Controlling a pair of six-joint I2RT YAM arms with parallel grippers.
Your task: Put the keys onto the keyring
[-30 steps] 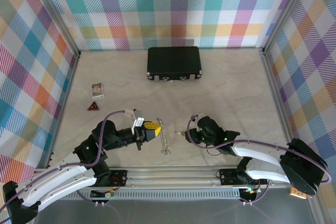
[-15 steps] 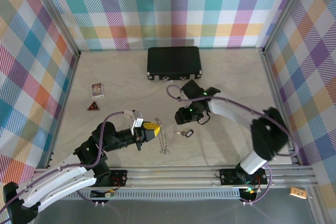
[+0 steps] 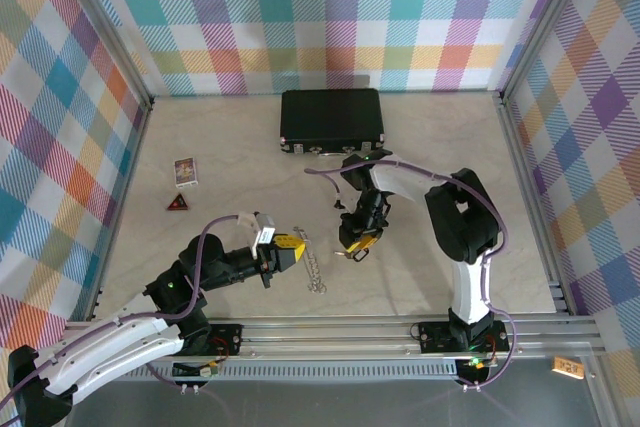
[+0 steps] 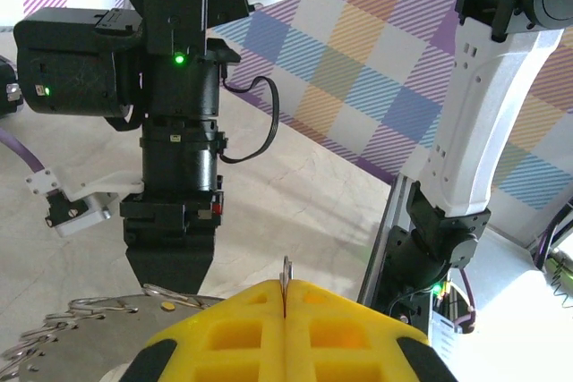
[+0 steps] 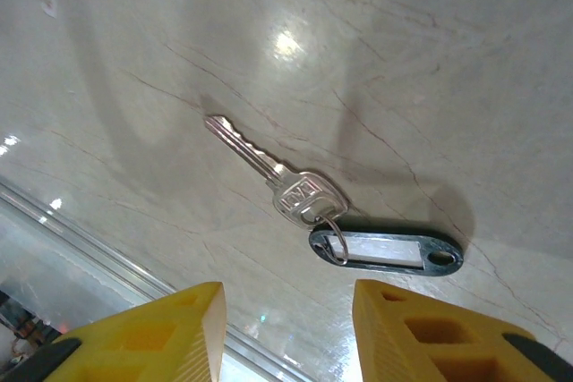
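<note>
A metal disc with small rings round its rim is held up above the table, just right of my left gripper [image 3: 290, 248]. In the left wrist view that gripper [image 4: 286, 310] is shut on a thin silvery ring [image 4: 286, 273] at the disc's rim, and more small rings line the rim at lower left. My right gripper [image 3: 360, 243] points down over the keyring. In the right wrist view it [image 5: 286, 333] stands open above the dark oval keyring [image 5: 385, 250], which lies flat and is joined by a small split ring to a single silver key [image 5: 269, 165].
A black case [image 3: 331, 120] stands at the back middle. A small card box [image 3: 186, 171] and a red triangle [image 3: 178, 203] lie at the left. The metal rail [image 3: 330, 332] runs along the near edge, close below the keyring.
My right arm has swung from the near right, over the table's middle, and its gripper has turned above the keyring and single key. My left gripper has stayed put, still shut on a ring of the metal disc.
</note>
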